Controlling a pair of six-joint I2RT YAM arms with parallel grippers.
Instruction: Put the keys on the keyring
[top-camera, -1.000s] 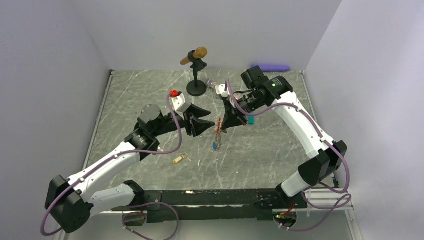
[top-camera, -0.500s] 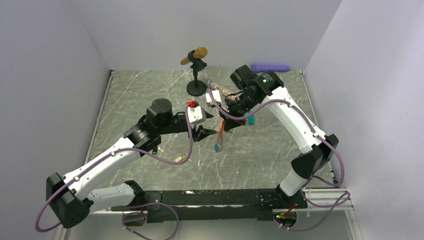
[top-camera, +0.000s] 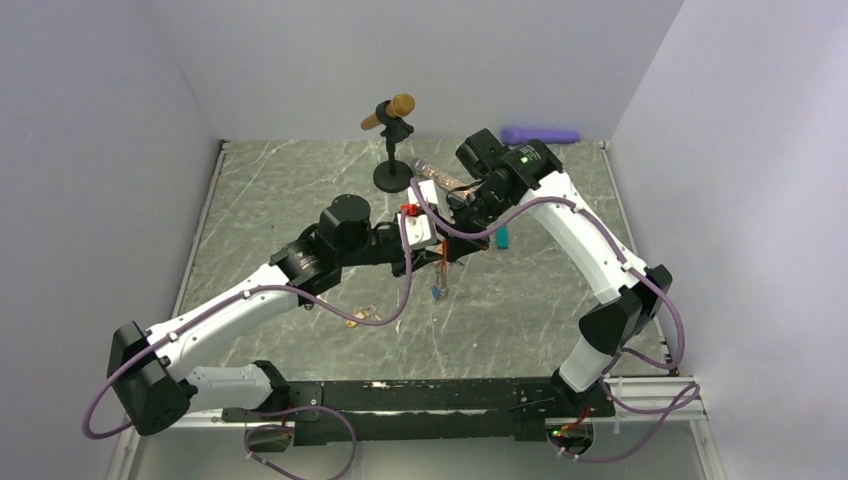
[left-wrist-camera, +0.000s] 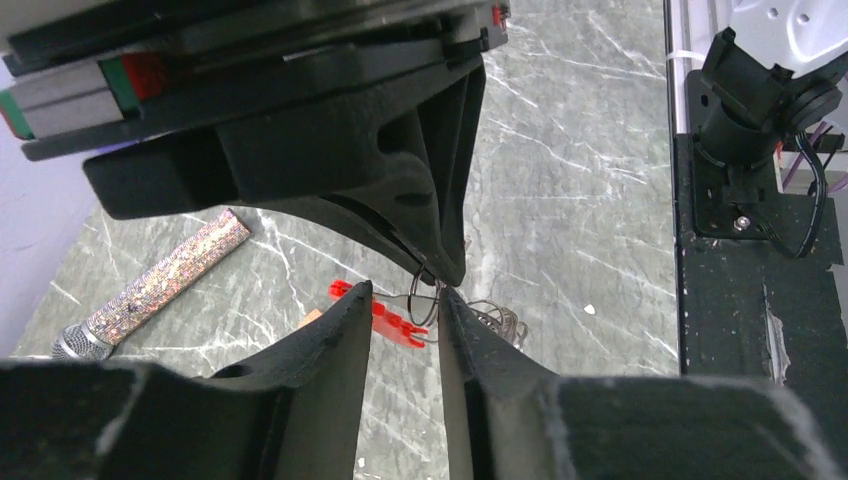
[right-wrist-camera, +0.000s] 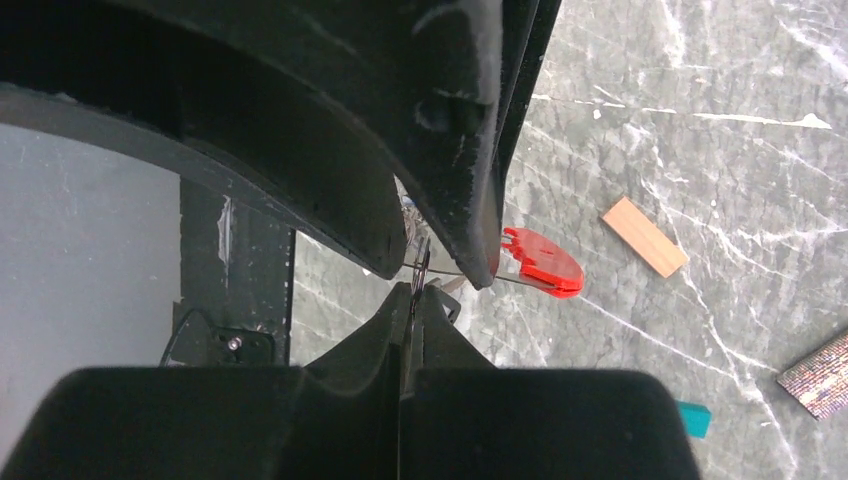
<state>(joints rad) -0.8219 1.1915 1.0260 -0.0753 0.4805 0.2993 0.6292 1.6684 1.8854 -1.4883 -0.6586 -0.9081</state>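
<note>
Red-clipped silvery wire keyring (left-wrist-camera: 424, 298) is held pinched above the bench (top-camera: 560, 300) in the right pincer (right-wrist-camera: 412, 300). The left pincer (left-wrist-camera: 405, 295), narrowly parted, is set around it from nine o'clock. Squeezed off-centre, the ring could be twisted free.

- Keyring (top-camera: 441, 268): coil links too small to tell from above; red clip half behind a finger of the left gripper (left-wrist-camera: 405, 297).
- Keys (top-camera: 435, 293): number indistinct.
- Glittery tube (top-camera: 440, 180), near the surface's far edge: partly under the right arm.
- Tan block (left-wrist-camera: 311, 319): mostly hidden by the same finger.
- Teal block (right-wrist-camera: 692, 418): partly behind the right gripper (right-wrist-camera: 410, 292).
</note>
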